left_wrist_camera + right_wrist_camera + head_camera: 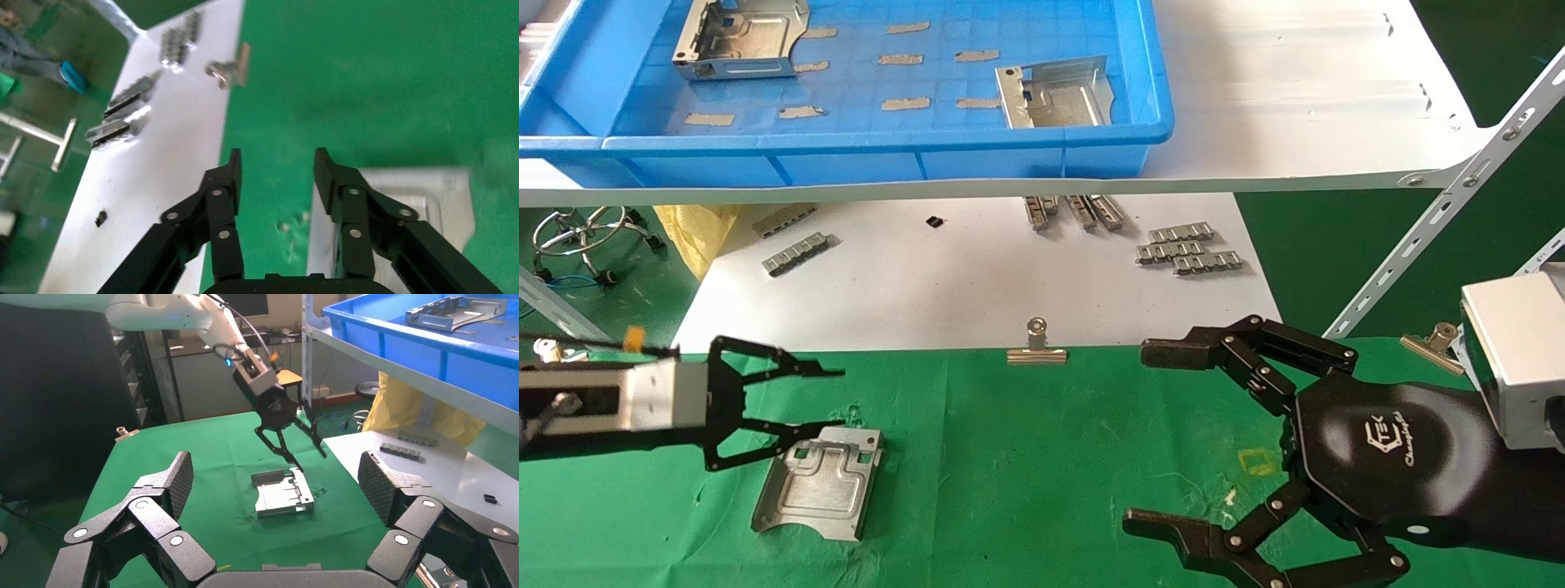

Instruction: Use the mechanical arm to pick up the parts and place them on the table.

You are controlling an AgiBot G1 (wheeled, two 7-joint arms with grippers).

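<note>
One silvery stamped part [820, 482] lies flat on the green table [1026, 457]; it also shows in the left wrist view [422, 202] and the right wrist view [283, 492]. Two more parts [741, 37] [1056, 92] rest in the blue tray [911, 151] on the white shelf. My left gripper [825, 400] is open and empty, hovering just above the far edge of the part on the table. My right gripper [1152, 437] with the TEK palm [1385, 453] is open and empty over the table's right side.
A white board [968, 278] behind the green cloth holds ribbed metal strips [1189, 247] and a small black piece [934, 220]. Silver binder clips [1036, 347] [1430, 343] sit on the cloth's far edge. A slanted shelf strut [1442, 212] stands at right.
</note>
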